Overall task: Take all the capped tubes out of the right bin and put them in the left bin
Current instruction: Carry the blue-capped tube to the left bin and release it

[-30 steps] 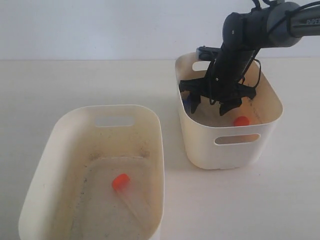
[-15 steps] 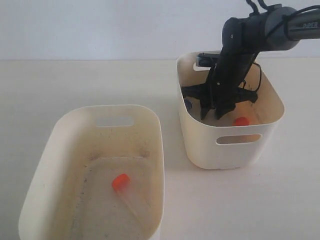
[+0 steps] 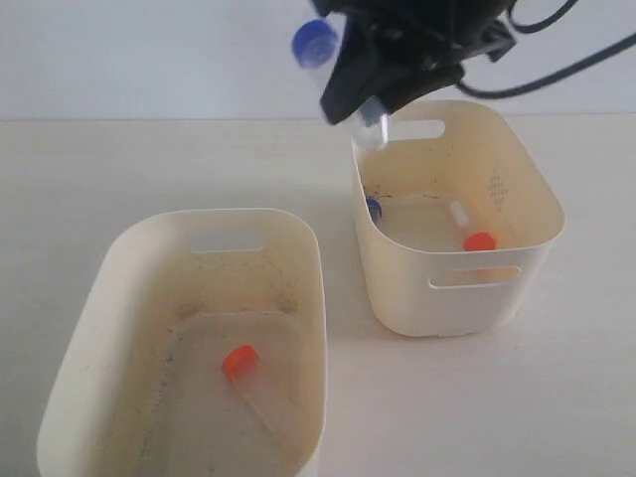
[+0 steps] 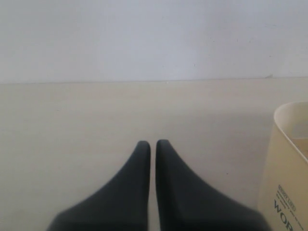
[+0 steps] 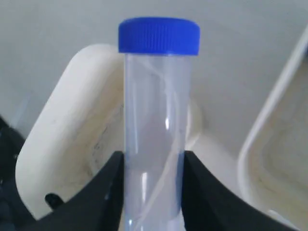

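Note:
My right gripper [image 3: 370, 87] hangs high over the right bin's [image 3: 437, 298] near-left corner, shut on a blue-capped tube [image 3: 338, 79] that tilts with its cap up and to the left. The right wrist view shows that tube [image 5: 156, 120] clamped between the black fingers [image 5: 108, 192], with the left bin [image 5: 57, 130] below. In the right bin lie an orange-capped tube [image 3: 475, 237] and another blue cap [image 3: 374, 207] against the left wall. One orange-capped tube [image 3: 248, 373] lies in the speckled left bin [image 3: 298, 234]. My left gripper [image 4: 153, 144] is shut and empty above bare table.
A cream bin wall [image 4: 288, 163] with dark printed lettering stands just beside the left gripper in the left wrist view. Black cables [image 3: 556, 70] trail from the right arm above the right bin. A strip of beige table [image 3: 338, 298] separates the two bins.
The right gripper closed on the blue-capped tube inside the right bin and rose with it, moving up and left out of the bin. The other tubes stayed put.

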Motion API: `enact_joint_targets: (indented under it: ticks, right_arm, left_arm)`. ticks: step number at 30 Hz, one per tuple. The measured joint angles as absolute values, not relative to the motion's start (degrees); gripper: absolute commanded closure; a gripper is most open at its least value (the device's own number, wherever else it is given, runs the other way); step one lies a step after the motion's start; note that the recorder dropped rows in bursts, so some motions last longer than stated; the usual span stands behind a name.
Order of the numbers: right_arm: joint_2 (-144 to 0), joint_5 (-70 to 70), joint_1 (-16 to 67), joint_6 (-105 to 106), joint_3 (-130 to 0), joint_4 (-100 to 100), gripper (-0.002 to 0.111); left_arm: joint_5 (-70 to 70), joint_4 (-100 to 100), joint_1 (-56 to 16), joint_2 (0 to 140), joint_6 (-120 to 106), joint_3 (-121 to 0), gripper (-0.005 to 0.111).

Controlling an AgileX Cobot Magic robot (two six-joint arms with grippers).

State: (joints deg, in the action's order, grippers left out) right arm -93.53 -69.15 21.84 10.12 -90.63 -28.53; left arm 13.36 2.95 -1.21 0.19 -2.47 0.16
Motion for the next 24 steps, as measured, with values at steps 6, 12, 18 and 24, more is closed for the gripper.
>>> enact_joint_targets:
  ticks: [6, 12, 18, 24]
  right_arm:
    - [-93.5, -65.6, 34.1, 17.3, -84.0, -28.4, 0.085]
    - [-95.8, -56.2, 40.9, 15.8, -79.3, -23.1, 0.076]
    - [-96.0, -55.1, 41.1, 11.1, -80.9, -19.0, 0.108]
    - [-91.7, -56.7, 40.9, 6.9, -86.8, -5.0, 0.108]
  left_arm:
    - [13.4, 2.9, -1.2, 0.2, -2.5, 0.2, 0.102]
    - [13.4, 2.9, -1.2, 0.2, -2.5, 0.2, 0.102]
    - [13.4, 2.9, -1.2, 0.2, -2.5, 0.2, 0.102]
    - [13.4, 2.9, -1.2, 0.2, -2.5, 0.2, 0.102]
